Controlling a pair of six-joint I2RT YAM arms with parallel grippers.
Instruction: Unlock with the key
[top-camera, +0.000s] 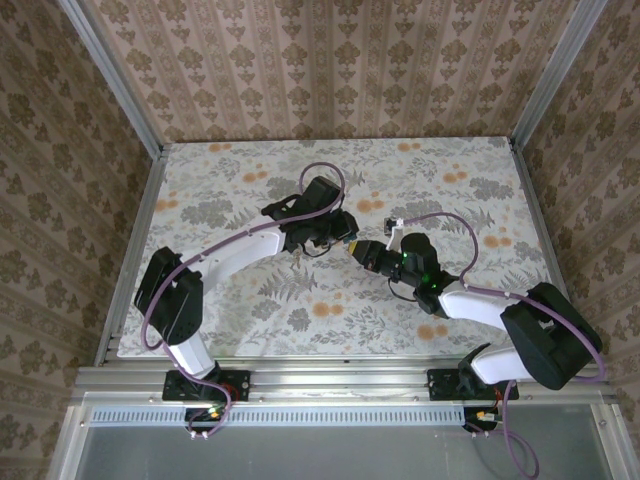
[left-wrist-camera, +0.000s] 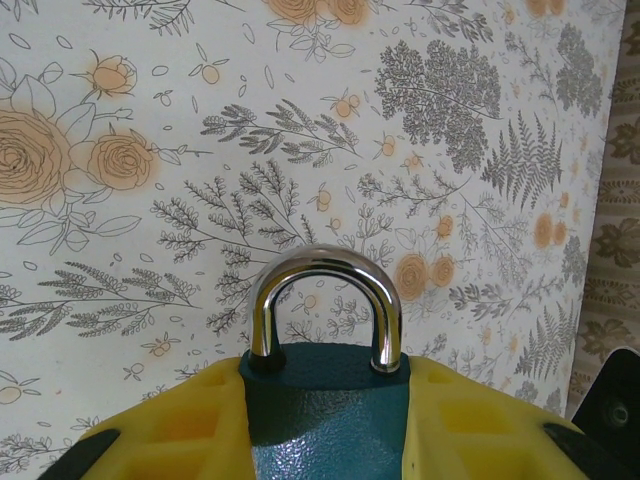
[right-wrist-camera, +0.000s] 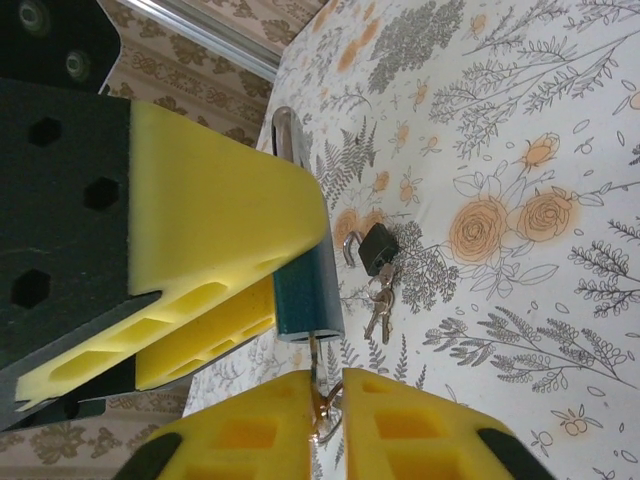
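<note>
The small blue padlock (left-wrist-camera: 330, 420) is held off the table, my left gripper (left-wrist-camera: 328, 400) shut on its body, and its silver shackle (left-wrist-camera: 325, 265) stands closed above the yellow pads. From the right wrist, the padlock (right-wrist-camera: 305, 295) hangs between the left gripper's fingers (right-wrist-camera: 220, 200). A thin metal key (right-wrist-camera: 318, 362) runs up into the padlock's underside. My right gripper (right-wrist-camera: 328, 405) is closing on the key's head and wire ring, which hides the head. From above, the left gripper (top-camera: 335, 237) and the right gripper (top-camera: 358, 250) meet at mid-table.
A small black padlock (right-wrist-camera: 378, 247) with an open shackle lies on the floral tablecloth with a bunch of keys (right-wrist-camera: 378, 305). A small white item (top-camera: 390, 222) is fixed to the right arm's gripper. Metal rails (top-camera: 135, 200) and patterned walls border the table.
</note>
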